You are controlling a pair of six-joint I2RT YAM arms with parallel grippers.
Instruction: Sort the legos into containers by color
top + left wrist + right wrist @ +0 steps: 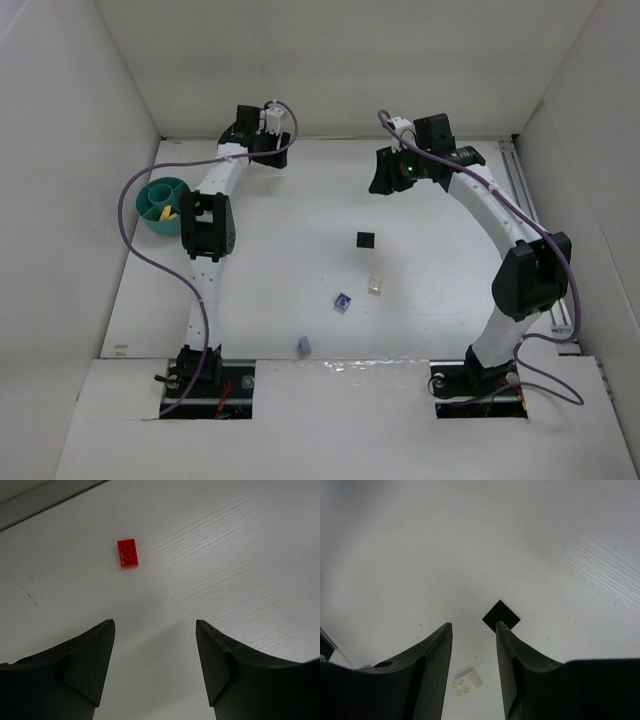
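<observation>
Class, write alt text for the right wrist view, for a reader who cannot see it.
The right gripper hangs open and empty over a white table. A flat black square lies on the table just past its fingertips, and a cream brick shows lower down in the gap between its fingers.

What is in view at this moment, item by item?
bowl: one, teal, divided, far left of the table beside the left arm
yellow legos: count unclear, yellow, inside the bowl
red lego: one, red, on the table ahead of the left gripper
black square: one, black, flat, mid-table
cream lego: one, cream, just nearer than the black square
purple legos: two, purple, nearer still
table: one, white
left gripper: open, empty
right gripper: open, empty
</observation>
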